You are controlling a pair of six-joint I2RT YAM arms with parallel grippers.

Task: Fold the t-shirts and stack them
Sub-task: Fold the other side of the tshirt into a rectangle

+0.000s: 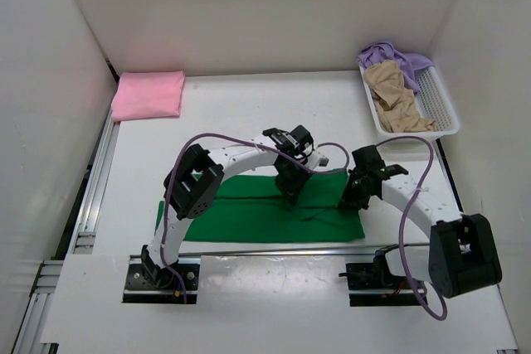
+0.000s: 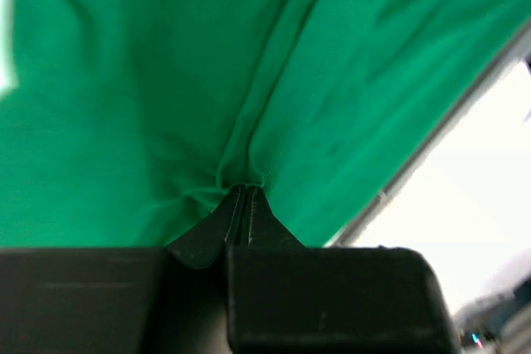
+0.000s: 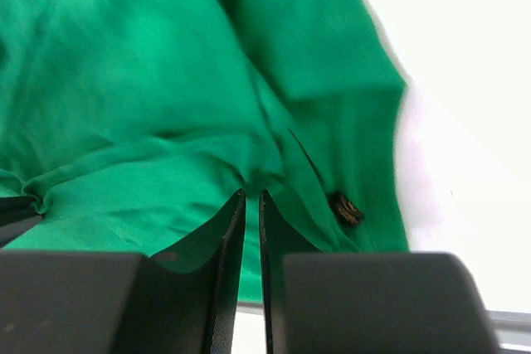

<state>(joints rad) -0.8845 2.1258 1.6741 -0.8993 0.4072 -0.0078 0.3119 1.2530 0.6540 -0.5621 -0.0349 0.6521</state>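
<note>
The green t-shirt (image 1: 249,213) lies on the table (image 1: 249,113).
My left fingers (image 2: 236,213) pinch its middle fold; my right fingers (image 3: 237,209) stand a slit apart.

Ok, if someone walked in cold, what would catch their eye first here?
The bright green t-shirt lies spread near the front of the table: the left gripper pinches a bunched fold of it, and the right gripper rests at the cloth, jaws a sliver apart. A folded pink t-shirt sits far left; a white mesh basket far right holds a tan t-shirt and a lavender t-shirt.
</note>
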